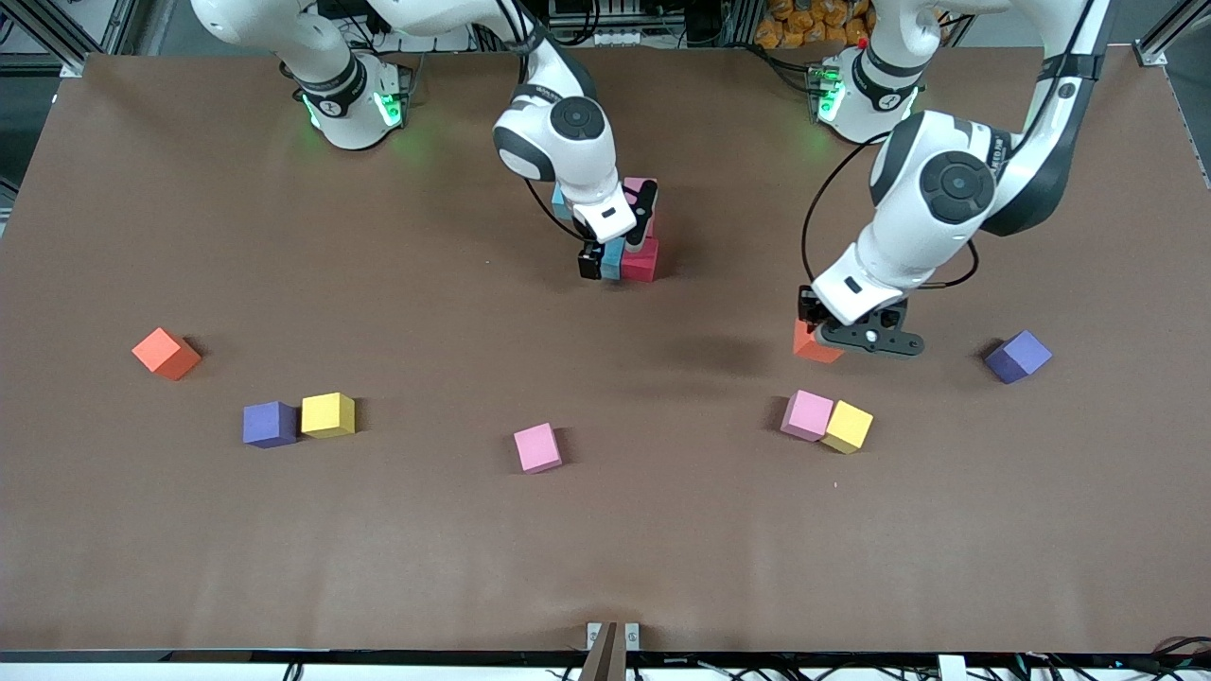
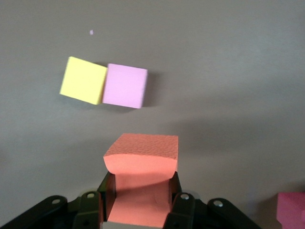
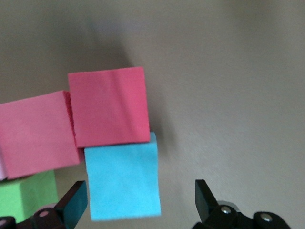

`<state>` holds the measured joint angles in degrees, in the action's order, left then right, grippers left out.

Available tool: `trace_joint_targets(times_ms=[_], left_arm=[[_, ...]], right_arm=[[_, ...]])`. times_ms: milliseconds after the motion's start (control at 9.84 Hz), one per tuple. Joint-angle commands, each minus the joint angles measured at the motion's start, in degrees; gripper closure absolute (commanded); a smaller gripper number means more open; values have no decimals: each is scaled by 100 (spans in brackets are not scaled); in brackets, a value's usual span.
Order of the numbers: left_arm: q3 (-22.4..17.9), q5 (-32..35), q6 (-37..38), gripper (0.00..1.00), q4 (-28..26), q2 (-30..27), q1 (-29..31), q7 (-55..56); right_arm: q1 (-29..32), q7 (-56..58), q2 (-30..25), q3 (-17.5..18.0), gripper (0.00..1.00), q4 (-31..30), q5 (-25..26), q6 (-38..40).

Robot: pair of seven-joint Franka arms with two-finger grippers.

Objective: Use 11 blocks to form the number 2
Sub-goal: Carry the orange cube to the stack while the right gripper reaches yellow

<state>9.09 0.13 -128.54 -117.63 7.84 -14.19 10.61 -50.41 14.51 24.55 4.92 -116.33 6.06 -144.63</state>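
Upper centre, the right gripper (image 1: 615, 253), jaws apart, is releasing a light blue foam cube (image 3: 123, 181) into the partial digit; left gripper (image 1: 856, 333) is clamping an orange foam cube (image 2: 141, 160) (seven loose cubes left)

No text, label, brand or number is readable on the blocks, the arms or the table.

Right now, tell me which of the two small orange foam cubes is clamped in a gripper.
The orange foam cube toward the left arm's end, squeezed in the left gripper. The other orange cube sits alone, untouched, toward the right arm's end.
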Motion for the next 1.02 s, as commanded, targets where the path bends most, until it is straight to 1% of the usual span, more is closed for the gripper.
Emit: trace_joint_targets(times_ms=[0, 102, 203, 305, 406, 508, 711, 915], left_arm=[[267, -48, 162, 72, 170, -2, -102, -77], [478, 91, 250, 73, 214, -2, -111, -147], [689, 536, 329, 76, 258, -11, -102, -521], [795, 654, 539, 76, 293, -28, -111, -577], [1057, 673, 602, 76, 345, 6, -111, -587], [1190, 742, 602, 79, 372, 59, -189, -613], [1200, 796, 602, 79, 468, 138, -767, -989], [1200, 805, 602, 79, 889, 436, -1277, -1008]], right_arm=[[302, 17, -572, 9, 0, -101, 115, 583], [504, 17, -713, 9, 0, -92, 106, 786], [802, 17, -784, 9, 0, -83, 106, 875], [1109, -9, -846, 0, 0, -74, 106, 928], [1469, -35, -908, 0, 0, -65, 97, 981], [1795, -44, -926, 0, 0, 13, 88, 1033], [2515, 25, -900, -9, 0, 259, 97, 1270], [3105, 113, -838, -8, 0, 365, 106, 1254]])
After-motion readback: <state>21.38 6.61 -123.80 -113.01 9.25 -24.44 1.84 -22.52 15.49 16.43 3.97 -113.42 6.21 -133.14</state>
